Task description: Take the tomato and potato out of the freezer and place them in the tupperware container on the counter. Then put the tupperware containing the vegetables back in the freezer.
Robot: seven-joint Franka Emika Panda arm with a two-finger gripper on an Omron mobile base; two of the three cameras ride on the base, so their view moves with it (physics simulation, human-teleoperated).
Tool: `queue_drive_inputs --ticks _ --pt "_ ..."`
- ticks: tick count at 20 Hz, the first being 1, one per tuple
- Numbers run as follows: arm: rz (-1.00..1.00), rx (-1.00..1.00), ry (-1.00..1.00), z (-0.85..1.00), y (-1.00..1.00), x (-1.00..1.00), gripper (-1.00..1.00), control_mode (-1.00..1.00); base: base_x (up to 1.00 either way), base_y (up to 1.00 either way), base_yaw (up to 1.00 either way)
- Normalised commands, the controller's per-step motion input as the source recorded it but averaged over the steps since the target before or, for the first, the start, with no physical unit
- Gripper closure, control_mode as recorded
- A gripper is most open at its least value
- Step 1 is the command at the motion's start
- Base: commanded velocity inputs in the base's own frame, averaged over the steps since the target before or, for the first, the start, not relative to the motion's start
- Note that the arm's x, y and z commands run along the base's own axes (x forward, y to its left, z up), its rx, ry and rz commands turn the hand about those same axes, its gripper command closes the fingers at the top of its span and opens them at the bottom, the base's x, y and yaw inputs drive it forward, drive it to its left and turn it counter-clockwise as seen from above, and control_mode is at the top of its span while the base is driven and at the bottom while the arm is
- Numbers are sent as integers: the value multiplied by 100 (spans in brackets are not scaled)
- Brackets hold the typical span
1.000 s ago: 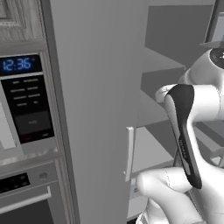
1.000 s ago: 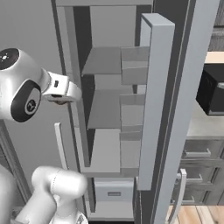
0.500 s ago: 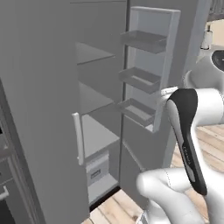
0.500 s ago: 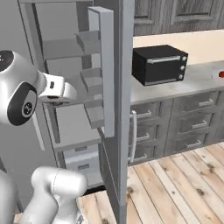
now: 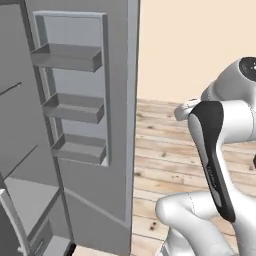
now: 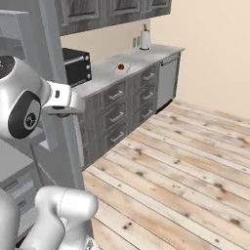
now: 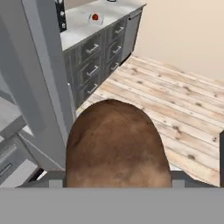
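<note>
The potato (image 7: 117,144) is sitting big and brown at the bottom centre of the hand view, right at the gripper (image 7: 117,181), whose jaws are standing wide and gripping it. In the right base view the hand is sitting at left centre, the potato hidden there.

The freezer (image 5: 90,125) is taking up the left half of the left base view, its door swung open and showing three grey door racks; the inner shelves are lying at the far left.

The counter (image 6: 146,53) is running along the upper middle of the right base view. On it the tupperware container (image 6: 122,68) is lying with the tomato (image 6: 121,66) sitting inside. The tomato (image 7: 95,17) is also showing small at the top of the hand view. A black toaster oven (image 6: 75,66) is standing on the counter's left end.
</note>
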Motion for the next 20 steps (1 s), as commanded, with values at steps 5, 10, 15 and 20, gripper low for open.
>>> queue_drive_inputs --ticks 5,10,15,20 --pt "0 0 0 0 0 0 100 100 11 -44 -82" --pt "0 0 0 0 0 0 100 100 88 -37 -45" --pt "0 0 0 0 0 0 100 100 100 -52 -5" --pt "0 0 0 0 0 0 100 100 100 -30 29"
